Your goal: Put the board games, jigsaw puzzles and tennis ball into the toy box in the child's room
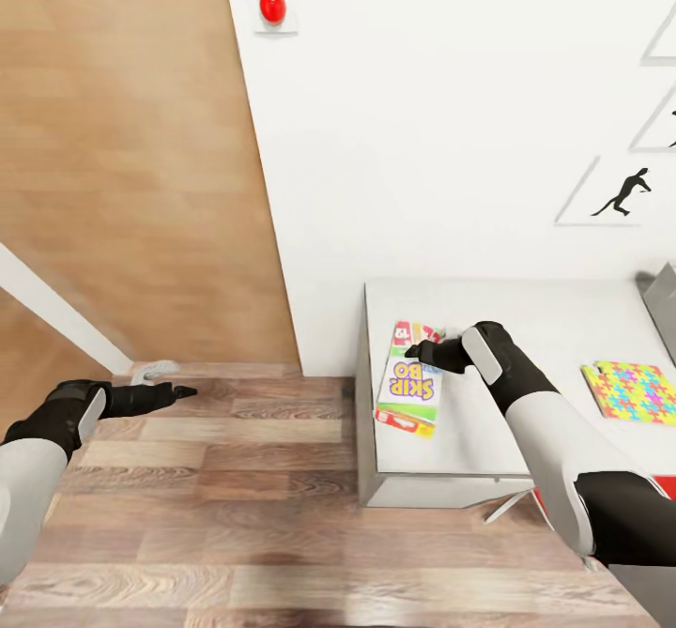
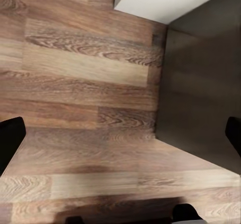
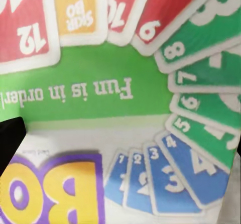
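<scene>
Head view: the SKIP-BO board game lies flat near the left end of the table, with the right gripper over its far end. A jigsaw puzzle lies well apart from the game, and the left gripper hangs over the wood floor.

Left wrist view: the fingers are spread wide, empty, above the floor.

Right wrist view: the game's cover lies close below; the fingers are parted, holding nothing.
</scene>
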`<state>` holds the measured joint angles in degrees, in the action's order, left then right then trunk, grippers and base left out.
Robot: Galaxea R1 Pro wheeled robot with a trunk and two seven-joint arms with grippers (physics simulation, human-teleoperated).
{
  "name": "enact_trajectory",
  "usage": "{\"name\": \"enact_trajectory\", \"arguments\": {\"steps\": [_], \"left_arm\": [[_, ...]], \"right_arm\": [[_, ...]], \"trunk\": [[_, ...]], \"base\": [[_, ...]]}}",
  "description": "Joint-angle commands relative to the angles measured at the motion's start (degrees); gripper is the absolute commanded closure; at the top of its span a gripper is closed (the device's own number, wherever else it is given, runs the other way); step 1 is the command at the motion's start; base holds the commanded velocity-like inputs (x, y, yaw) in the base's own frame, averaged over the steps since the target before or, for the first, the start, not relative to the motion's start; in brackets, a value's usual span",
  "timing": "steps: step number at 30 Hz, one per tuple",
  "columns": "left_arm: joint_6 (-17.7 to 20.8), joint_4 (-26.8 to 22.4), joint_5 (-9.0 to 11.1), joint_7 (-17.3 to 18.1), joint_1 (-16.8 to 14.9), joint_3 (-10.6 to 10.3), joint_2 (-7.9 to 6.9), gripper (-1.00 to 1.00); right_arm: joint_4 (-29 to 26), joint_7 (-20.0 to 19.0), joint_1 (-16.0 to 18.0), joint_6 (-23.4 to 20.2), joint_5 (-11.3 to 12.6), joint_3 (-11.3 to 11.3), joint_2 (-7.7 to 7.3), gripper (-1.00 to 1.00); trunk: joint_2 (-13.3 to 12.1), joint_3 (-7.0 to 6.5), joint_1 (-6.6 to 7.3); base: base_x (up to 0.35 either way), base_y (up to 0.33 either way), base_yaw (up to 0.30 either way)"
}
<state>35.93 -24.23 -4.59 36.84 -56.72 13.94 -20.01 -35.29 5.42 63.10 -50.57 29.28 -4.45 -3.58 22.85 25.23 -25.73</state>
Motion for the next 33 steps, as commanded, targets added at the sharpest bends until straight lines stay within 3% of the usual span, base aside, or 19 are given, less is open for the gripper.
{"name": "enact_trajectory", "arguments": {"steps": [1,6,21,25,27,29,33], "left_arm": [[0.4,0.0,-0.5,0.4,-0.1,0.5,0.06,-1.00],[0.4,-0.1,-0.5,0.4,-0.1,0.5,0.06,-1.00],[0.5,-0.1,-0.5,0.7,-0.1,0.4,0.14,-1.00],[0.7,-0.1,-0.6,4.8,-0.1,0.4,0.14,-1.00],[1.4,-0.1,-0.7,10.4,-0.1,0.3,0.14,-1.00],[2.3,-0.1,-0.9,15.9,-0.1,0.2,0.18,-1.00],[3.0,-0.1,-1.0,20.4,0.0,0.1,0.58,-1.00]], "right_arm": [[0.8,0.4,0.0,-0.1,1.2,-0.4,-0.07,-1.00],[0.8,0.0,0.0,-0.1,1.2,-0.4,-0.09,-1.00],[0.8,-0.2,0.0,-0.1,1.1,-0.4,-0.23,-1.00],[0.6,-1.2,-0.1,-0.1,1.3,0.1,-0.35,-1.00],[0.3,-3.3,-0.2,-0.2,1.4,1.5,-0.59,-1.00],[-0.1,-6.1,-0.2,-0.3,1.5,2.7,-1.56,-1.00],[-1.2,-10.6,-0.2,-1.3,1.5,3.6,-3.95,-1.00]], "trunk": [[0.1,0.10,-0.05],[0.1,0.10,-0.05],[0.1,0.10,-0.05],[0.1,0.10,-0.05],[0.1,0.10,-0.05],[0.1,0.10,-0.05],[0.1,0.10,-0.05]], "base": [[0.000,0.284,0.000],[0.000,0.243,0.000],[0.000,0.066,0.000],[0.000,0.007,0.000],[0.000,0.002,0.000],[0.000,0.001,0.000],[0.000,0.000,0.000]]}}
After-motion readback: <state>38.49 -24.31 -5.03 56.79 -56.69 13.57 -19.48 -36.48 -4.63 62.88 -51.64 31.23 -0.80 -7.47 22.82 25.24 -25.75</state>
